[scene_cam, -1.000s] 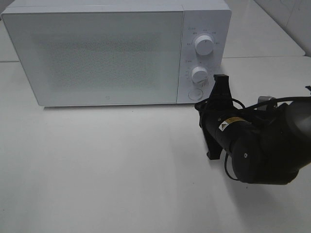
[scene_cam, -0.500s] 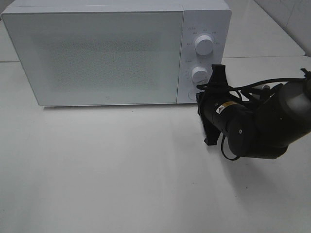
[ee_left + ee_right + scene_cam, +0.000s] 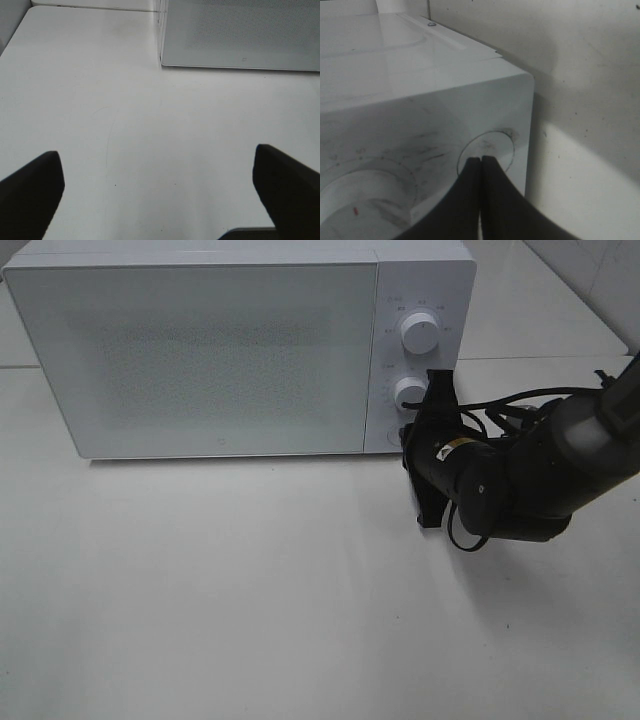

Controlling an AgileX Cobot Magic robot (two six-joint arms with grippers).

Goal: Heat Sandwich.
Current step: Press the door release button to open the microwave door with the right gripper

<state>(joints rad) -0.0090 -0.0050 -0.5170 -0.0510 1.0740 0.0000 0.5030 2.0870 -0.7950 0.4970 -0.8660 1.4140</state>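
The white microwave (image 3: 220, 350) stands at the back of the table with its door closed. The sandwich is out of view. My right gripper (image 3: 408, 435) is shut with nothing held. Its fingertips (image 3: 481, 159) sit at the round button (image 3: 494, 142) at the bottom of the control panel; I cannot tell whether they press it. My left gripper (image 3: 156, 152) hangs open over bare table in front of the microwave's left front corner (image 3: 161, 60). Its dark fingers (image 3: 30, 195) hold nothing.
Two white knobs sit above the button on the panel, the upper knob (image 3: 418, 333) and the lower knob (image 3: 410, 392). The right arm's black body and cables (image 3: 520, 480) lie to the right of the microwave. A wall stands past the microwave's right side (image 3: 580, 60).
The right arm has swung left and toward the microwave, bringing the shut gripper up to the round button. The left gripper has not visibly moved.
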